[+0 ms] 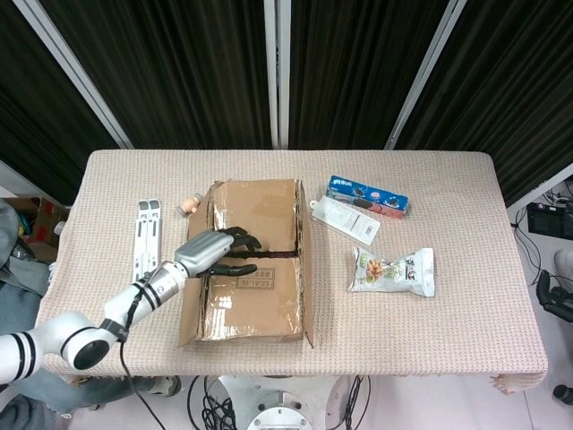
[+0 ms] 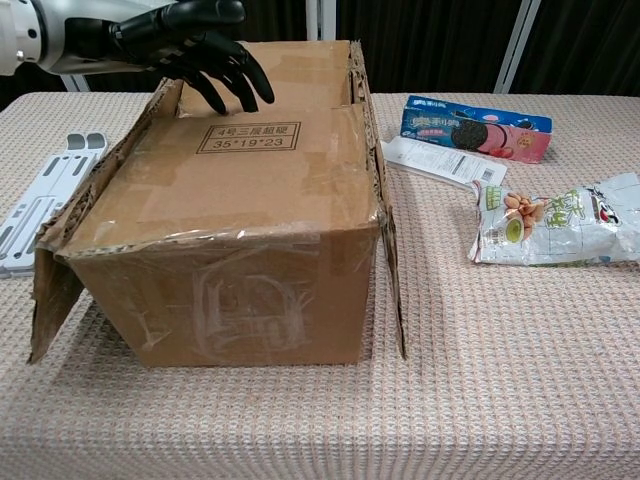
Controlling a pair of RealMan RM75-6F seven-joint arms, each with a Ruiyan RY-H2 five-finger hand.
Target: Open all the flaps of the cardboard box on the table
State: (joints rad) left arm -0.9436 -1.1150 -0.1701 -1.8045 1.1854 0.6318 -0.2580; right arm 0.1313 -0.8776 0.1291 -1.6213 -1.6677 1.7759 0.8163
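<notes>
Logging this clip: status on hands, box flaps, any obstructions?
Left hand empty, fingers spread over the top seam of the cardboard box. Right hand barely visible at table's edge. Side flaps down, top flaps closed. Nothing obstructing.

- The brown cardboard box (image 1: 252, 262) sits on the beige woven table (image 1: 448, 322), near its front edge and left of centre.
- The robot's black-fingered left hand (image 1: 218, 252) hangs over the seam between the two top flaps, fingers apart.
- A white folding stand (image 1: 147, 247) lies left of the box.
- A blue biscuit packet (image 1: 367, 196) lies right of the box towards the back, with a flat white packet (image 1: 346, 219) just in front of it.
- A crinkled snack bag (image 1: 394, 271) lies nearer, right of the box.
</notes>
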